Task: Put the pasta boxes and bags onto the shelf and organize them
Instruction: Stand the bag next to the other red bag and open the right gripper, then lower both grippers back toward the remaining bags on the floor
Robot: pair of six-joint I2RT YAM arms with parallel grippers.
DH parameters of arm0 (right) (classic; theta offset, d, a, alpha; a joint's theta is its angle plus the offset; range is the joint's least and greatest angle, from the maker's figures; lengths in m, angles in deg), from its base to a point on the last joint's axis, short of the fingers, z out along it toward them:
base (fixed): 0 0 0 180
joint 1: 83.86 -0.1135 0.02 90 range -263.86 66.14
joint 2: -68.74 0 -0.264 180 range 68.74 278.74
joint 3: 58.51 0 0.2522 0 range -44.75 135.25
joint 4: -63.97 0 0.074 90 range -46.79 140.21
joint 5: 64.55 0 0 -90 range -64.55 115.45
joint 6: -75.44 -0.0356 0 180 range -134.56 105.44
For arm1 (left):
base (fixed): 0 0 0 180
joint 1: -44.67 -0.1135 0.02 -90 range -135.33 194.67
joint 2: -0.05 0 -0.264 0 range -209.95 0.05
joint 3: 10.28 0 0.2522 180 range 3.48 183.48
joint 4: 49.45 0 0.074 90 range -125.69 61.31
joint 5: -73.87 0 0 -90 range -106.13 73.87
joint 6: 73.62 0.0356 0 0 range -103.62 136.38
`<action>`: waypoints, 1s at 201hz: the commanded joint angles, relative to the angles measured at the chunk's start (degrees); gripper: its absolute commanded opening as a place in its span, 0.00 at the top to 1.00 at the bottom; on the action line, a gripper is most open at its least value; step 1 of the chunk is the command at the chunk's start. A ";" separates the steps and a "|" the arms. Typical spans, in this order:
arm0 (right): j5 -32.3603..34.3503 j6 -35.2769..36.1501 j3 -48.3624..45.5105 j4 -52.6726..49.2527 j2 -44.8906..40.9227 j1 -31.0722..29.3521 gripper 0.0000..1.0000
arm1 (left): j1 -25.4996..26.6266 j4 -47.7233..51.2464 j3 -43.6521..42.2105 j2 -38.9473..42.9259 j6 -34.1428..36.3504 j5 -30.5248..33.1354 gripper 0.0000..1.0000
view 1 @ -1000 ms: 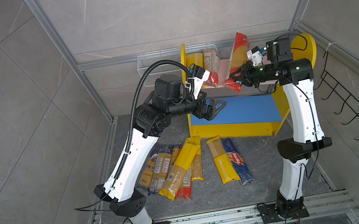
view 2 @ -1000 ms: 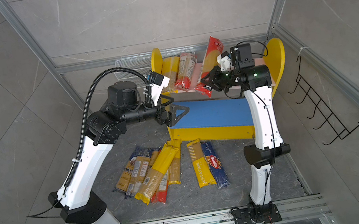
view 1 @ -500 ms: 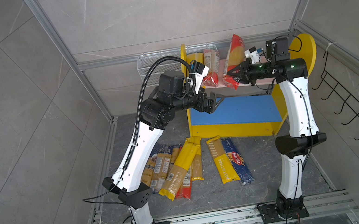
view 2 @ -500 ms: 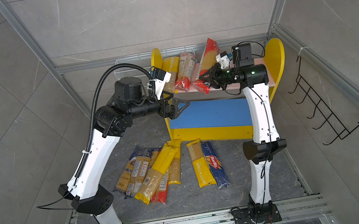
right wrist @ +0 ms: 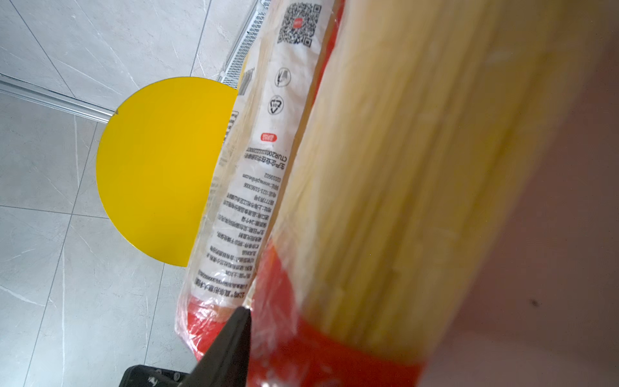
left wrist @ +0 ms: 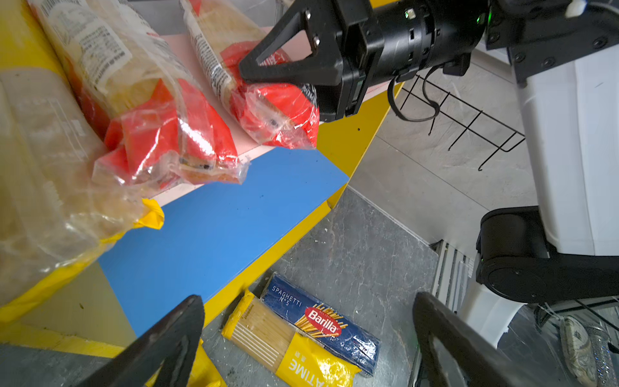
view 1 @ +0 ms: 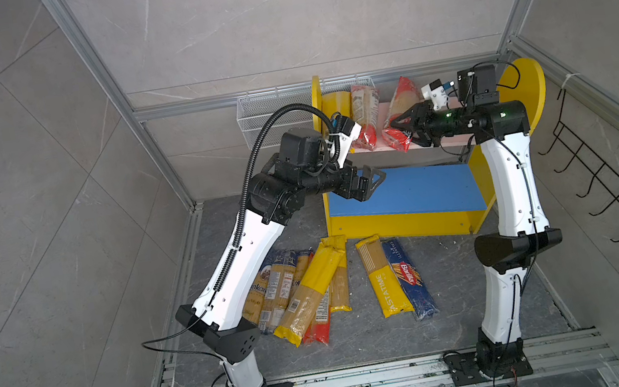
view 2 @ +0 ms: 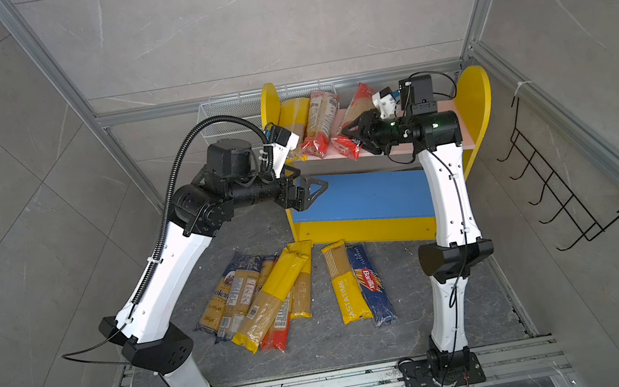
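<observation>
The shelf has a pink upper board [view 1: 455, 140] [view 2: 457, 129] and a blue lower board [view 1: 425, 189] [view 2: 375, 196] [left wrist: 217, 217]. Three pasta packets lean on the pink board: a yellow one [view 1: 339, 101] [left wrist: 33, 167], a red one [view 1: 364, 110] [view 2: 323, 116] [left wrist: 150, 110] and another red one [view 1: 401, 104] [view 2: 356, 111] [left wrist: 268, 100] [right wrist: 402, 167]. My right gripper [view 1: 400, 129] [view 2: 353, 133] straddles that last packet's red end with its jaws parted, one finger [right wrist: 234, 335] beside loose plastic. My left gripper [view 1: 375, 184] [view 2: 314, 196] [left wrist: 308, 301] hangs open and empty by the blue board's left end.
Several packets lie piled on the floor [view 1: 306, 287] [view 2: 268, 289], with a yellow packet [view 1: 382, 275] and a blue Barilla packet [view 1: 409, 275] [left wrist: 321, 325] beside them. A white wire basket [view 1: 269, 112] stands behind the shelf. A black hook rack [view 1: 607, 172] hangs on the right wall.
The right gripper has lowered the red packet onto the pink board and its jaws have parted. The left arm has shifted its elbow; its gripper stays open by the shelf's left end.
</observation>
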 commanded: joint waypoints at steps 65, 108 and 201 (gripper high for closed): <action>-0.04 5.15 1.01 -2.56 0.95 -3.00 0.65 | -0.46 -4.38 -4.97 7.83 -1.07 1.06 0.00; 0.54 6.22 0.72 -3.58 0.44 -3.10 0.54 | -0.42 -5.59 -7.64 9.75 -2.27 1.29 0.00; 6.19 12.14 -1.27 -8.65 -7.09 1.72 0.21 | -0.43 -7.56 -12.42 13.47 -4.06 2.27 0.00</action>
